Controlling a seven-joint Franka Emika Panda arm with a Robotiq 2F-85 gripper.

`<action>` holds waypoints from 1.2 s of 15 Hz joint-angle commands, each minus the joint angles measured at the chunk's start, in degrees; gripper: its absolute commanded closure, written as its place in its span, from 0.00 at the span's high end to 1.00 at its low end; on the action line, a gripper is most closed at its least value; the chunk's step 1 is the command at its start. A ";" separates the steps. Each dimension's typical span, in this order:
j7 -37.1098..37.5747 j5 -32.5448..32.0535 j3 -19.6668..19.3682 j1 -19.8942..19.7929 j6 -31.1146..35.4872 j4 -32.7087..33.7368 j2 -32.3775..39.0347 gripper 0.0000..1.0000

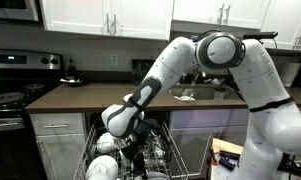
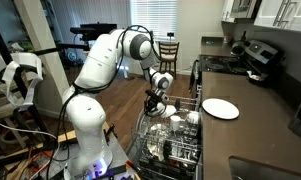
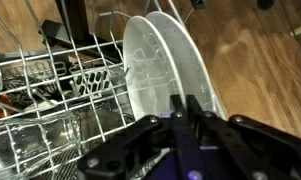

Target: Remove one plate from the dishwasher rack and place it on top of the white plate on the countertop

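The dishwasher rack point(image 2: 142, 133) is pulled out below the countertop point(image 2: 252, 135), with white dishes standing among its tines. In the wrist view, two pale plates point(image 3: 150, 60) stand upright side by side at the edge of the rack point(image 3: 50, 85). My gripper point(image 3: 186, 108) is shut on the rim of one plate, its dark fingers pinched close together. In both exterior views the arm reaches down into the rack point(image 1: 145, 158), with the gripper point(image 2: 156, 103) point(image 1: 140, 128) low over the dishes. The white plate point(image 2: 220, 108) lies flat on the countertop point(image 1: 90, 97), beyond the rack.
A stove point(image 2: 245, 60) stands at the far end of the counter, and a sink point(image 1: 195, 93) is set into the counter. Glasses and a cutlery basket point(image 3: 85, 80) fill the rack. Wooden floor point(image 3: 265, 50) lies beside it, and a chair point(image 2: 168, 50) stands further back.
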 commanded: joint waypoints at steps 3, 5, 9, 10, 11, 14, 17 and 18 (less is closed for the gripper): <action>-0.57 0.17 0.06 -0.48 -1.25 -0.80 -2.03 0.04; -1.22 0.37 0.19 -0.70 -0.59 -1.61 -2.87 0.04; -1.35 0.37 0.29 -0.55 1.19 -3.94 -5.30 0.04; -1.08 0.26 0.30 -0.37 1.54 -4.45 -5.89 0.04; -0.81 0.14 0.34 -0.17 1.97 -5.09 -6.76 0.04; -2.31 0.76 0.99 -0.47 3.35 -6.96 -9.53 0.04; -3.81 1.43 1.42 -1.03 5.03 -8.98 -12.06 0.04; -4.44 1.65 1.49 -1.23 5.35 -9.62 -12.95 0.04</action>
